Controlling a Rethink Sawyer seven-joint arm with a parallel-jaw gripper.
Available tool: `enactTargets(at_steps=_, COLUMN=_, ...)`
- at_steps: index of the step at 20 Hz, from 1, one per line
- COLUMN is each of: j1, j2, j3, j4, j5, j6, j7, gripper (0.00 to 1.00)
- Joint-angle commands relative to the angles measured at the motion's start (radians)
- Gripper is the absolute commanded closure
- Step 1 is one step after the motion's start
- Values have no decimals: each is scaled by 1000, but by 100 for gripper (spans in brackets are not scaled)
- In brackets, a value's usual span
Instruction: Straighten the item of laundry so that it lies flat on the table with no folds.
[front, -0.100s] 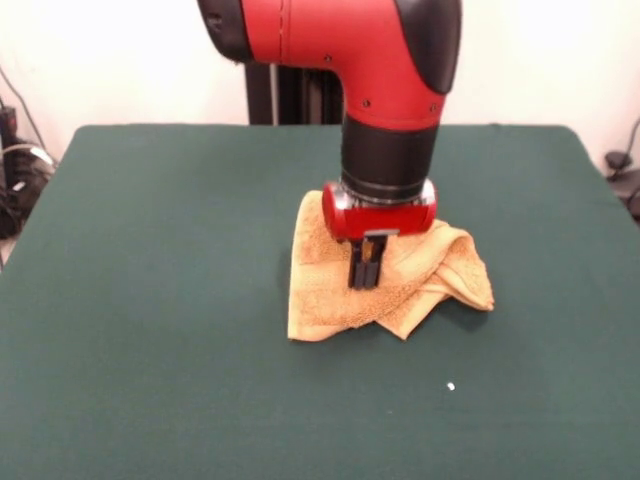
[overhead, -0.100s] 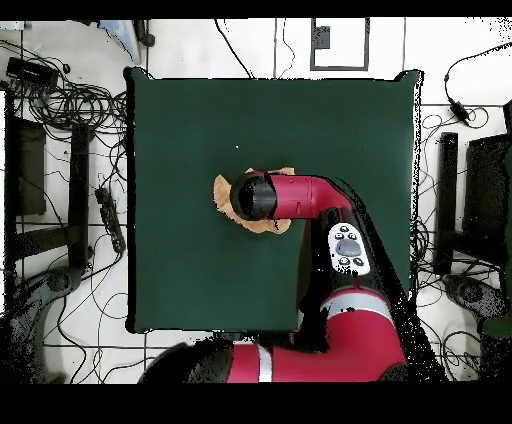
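The item of laundry, an orange-yellow terry towel, lies crumpled and folded over itself near the middle of the green table. Its right side is bunched into a hump. My gripper comes straight down onto the towel's middle, its two black fingers close together with their tips pinched into the cloth. In the overhead view the arm's black end covers the gripper. Only the edges of the towel show around it on the table.
A tiny white speck lies on the cloth in front of the towel. Cables and black equipment crowd the floor beside the table. The red arm reaches over the table's lower right part in the overhead view.
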Motion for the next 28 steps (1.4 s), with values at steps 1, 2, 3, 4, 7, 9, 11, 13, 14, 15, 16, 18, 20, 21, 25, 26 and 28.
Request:
enactTargets(at_steps=1, j1=11, j2=-54, j3=56, j4=123, j5=4, j6=184, j7=33, gripper=100)
enactTargets(at_steps=2, j1=9, j2=-57, j3=58, j4=124, j5=4, j6=193, j7=34, gripper=100)
enactTargets(at_steps=3, j1=8, j2=-67, j3=59, j4=131, j5=6, j6=202, j7=35, gripper=100)
enactTargets(at_steps=4, j1=8, j2=-74, j3=59, j4=137, j5=7, j6=208, j7=38, gripper=100)
enactTargets(at_steps=7, j1=6, j2=-91, j3=60, j4=156, j5=10, j6=217, j7=49, gripper=100)
enactTargets(at_steps=9, j1=3, j2=-91, j3=63, j4=161, j5=8, j6=209, j7=52, gripper=100)
enactTargets(at_steps=11, j1=-3, j2=-83, j3=69, j4=158, j5=2, j6=195, j7=47, gripper=100)
enactTargets(at_steps=13, j1=-8, j2=-61, j3=75, j4=145, j5=-5, j6=176, j7=43, gripper=100)
enactTargets(at_steps=14, j1=-7, j2=-53, j3=74, j4=138, j5=-8, j6=168, j7=44, gripper=100)
enactTargets(at_steps=15, j1=-5, j2=-48, j3=71, j4=134, j5=-11, j6=160, j7=48, gripper=100)
enactTargets(at_steps=16, j1=-4, j2=-42, j3=68, j4=130, j5=-11, j6=154, j7=54, gripper=100)
enactTargets(at_steps=18, j1=-3, j2=-26, j3=63, j4=120, j5=-12, j6=140, j7=65, gripper=100)
enactTargets(at_steps=20, j1=-1, j2=-27, j3=59, j4=124, j5=-11, j6=120, j7=80, gripper=100)
enactTargets(at_steps=21, j1=0, j2=-27, j3=57, j4=126, j5=-10, j6=110, j7=87, gripper=100)
enactTargets(at_steps=25, j1=13, j2=-29, j3=43, j4=120, j5=-18, j6=88, j7=104, gripper=0)
enactTargets(at_steps=26, j1=19, j2=-31, j3=36, j4=119, j5=-23, j6=77, j7=111, gripper=0)
enactTargets(at_steps=28, j1=20, j2=-31, j3=32, j4=121, j5=-26, j6=62, j7=116, gripper=0)
